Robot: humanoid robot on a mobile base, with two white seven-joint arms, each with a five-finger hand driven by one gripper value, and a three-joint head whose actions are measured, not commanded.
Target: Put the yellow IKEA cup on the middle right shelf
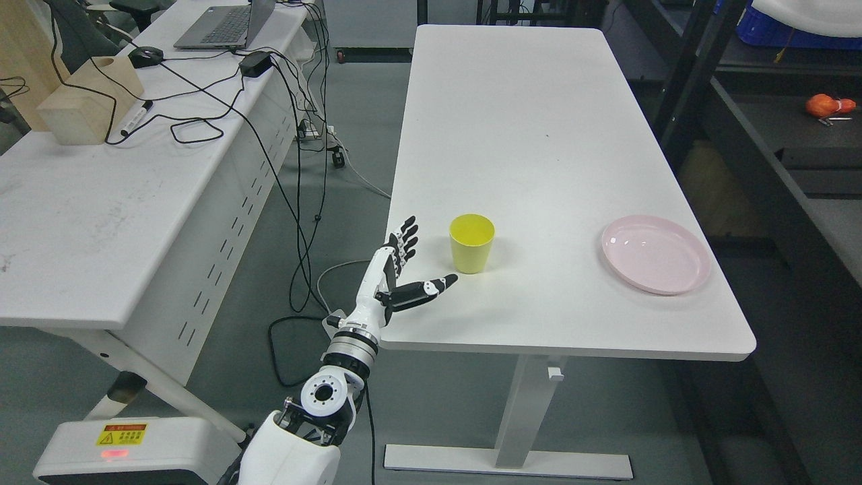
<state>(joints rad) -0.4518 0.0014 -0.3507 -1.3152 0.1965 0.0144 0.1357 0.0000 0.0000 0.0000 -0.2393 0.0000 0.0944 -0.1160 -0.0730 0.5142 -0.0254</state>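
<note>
White arm (pixel 363 306), blk fingers (pixel 406 237)

Left hand (pixel 399 269) over near-left edge of white table (pixel 525 135), fingers spread, thumb extended toward yellow cup (pixel 471 243); no contact. Cup upright, open end up. Pink plate (pixel 655 254) well to its right. Dark shelving (pixel 774 155) beyond table's right side.

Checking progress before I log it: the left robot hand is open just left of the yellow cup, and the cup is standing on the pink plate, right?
Not quite. The head view shows the yellow cup standing on the bare white table, apart from the pink plate to its right. The left robot hand is indeed open just left of it.
</note>
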